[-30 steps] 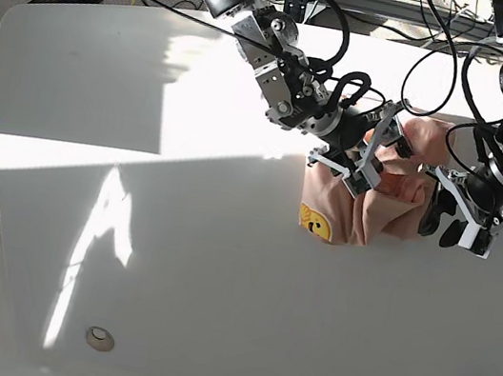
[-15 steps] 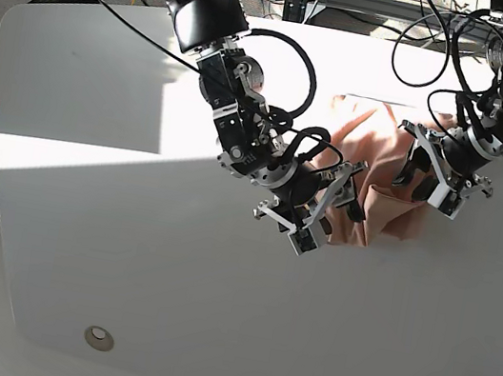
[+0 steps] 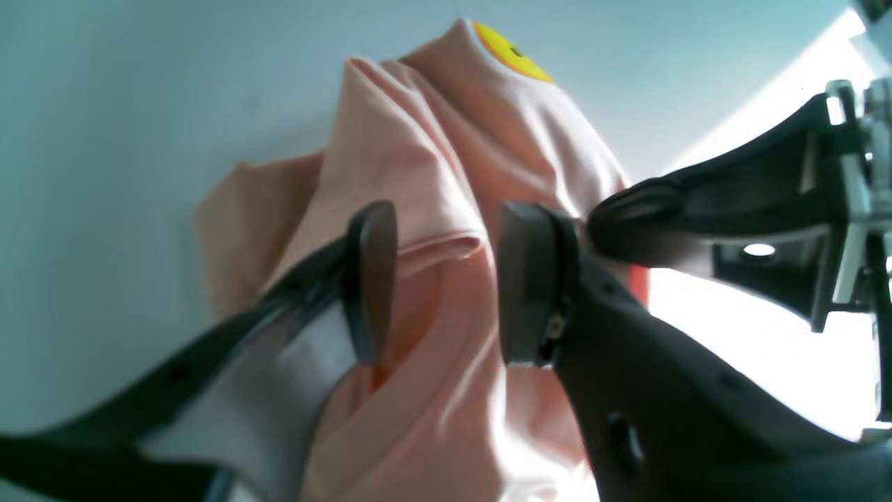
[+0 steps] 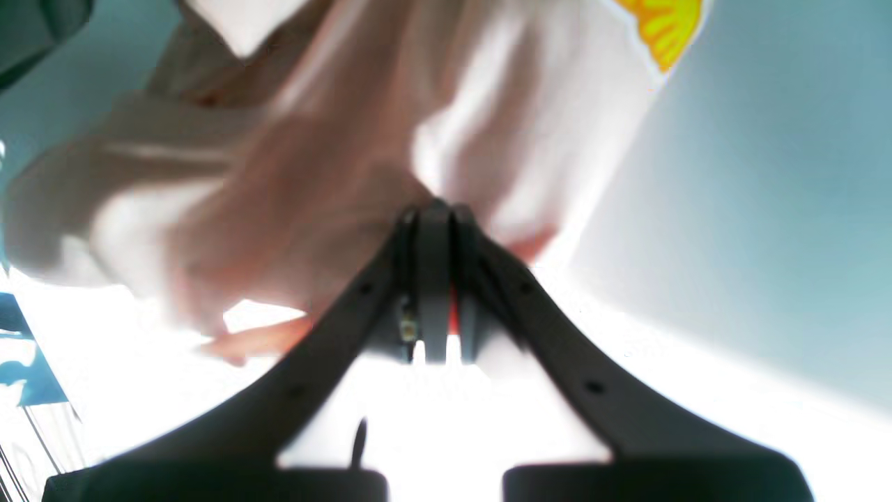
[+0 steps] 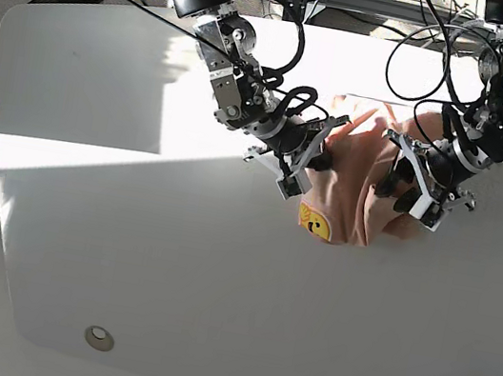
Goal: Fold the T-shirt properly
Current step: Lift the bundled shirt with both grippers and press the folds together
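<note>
The T-shirt (image 5: 359, 182) sits bunched on the white table (image 5: 129, 226), upper right of centre, with a yellow smiley print (image 5: 314, 223) at its lower edge. Right gripper (image 4: 433, 216) is pressed fully together at the shirt's edge; a sliver of reddish cloth seems pinched between the tips, though blur makes that unsure. Left gripper (image 3: 439, 279) is partly parted, straddling a raised fold of the cloth, pads (image 3: 371, 275) not clearly clamping it. Both arms lean in from opposite sides of the shirt.
</note>
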### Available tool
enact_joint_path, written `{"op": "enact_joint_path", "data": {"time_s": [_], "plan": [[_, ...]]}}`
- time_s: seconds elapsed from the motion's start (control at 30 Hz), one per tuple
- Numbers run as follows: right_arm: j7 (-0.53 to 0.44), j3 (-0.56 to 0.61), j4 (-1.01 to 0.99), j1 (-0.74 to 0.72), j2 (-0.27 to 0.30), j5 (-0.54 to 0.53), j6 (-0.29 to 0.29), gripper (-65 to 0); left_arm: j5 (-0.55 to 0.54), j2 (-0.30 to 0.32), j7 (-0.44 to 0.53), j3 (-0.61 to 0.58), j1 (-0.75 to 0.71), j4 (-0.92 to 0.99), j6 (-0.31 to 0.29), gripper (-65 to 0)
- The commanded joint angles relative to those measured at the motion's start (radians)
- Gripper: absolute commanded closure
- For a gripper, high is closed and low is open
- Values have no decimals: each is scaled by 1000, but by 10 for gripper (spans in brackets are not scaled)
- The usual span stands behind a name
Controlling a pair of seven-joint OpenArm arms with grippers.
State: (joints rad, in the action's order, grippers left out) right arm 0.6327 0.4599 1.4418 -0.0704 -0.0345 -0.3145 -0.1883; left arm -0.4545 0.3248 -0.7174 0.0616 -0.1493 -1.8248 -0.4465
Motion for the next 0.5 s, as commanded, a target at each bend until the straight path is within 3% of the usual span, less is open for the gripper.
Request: {"op": "enact_joint_path", "data": {"time_s": [0.0, 0.2, 0.47], "plan": [[-20, 0, 3, -7, 6, -10, -12, 0, -14, 9, 11, -45, 20, 27, -4, -223], [-72, 0, 1, 27, 32, -12, -12, 0, -14, 9, 11, -125, 60, 95, -4, -223], [-72, -2, 1, 28, 34, -10, -12, 0, 9, 40, 12, -95, 146, 227, -1, -223]]}}
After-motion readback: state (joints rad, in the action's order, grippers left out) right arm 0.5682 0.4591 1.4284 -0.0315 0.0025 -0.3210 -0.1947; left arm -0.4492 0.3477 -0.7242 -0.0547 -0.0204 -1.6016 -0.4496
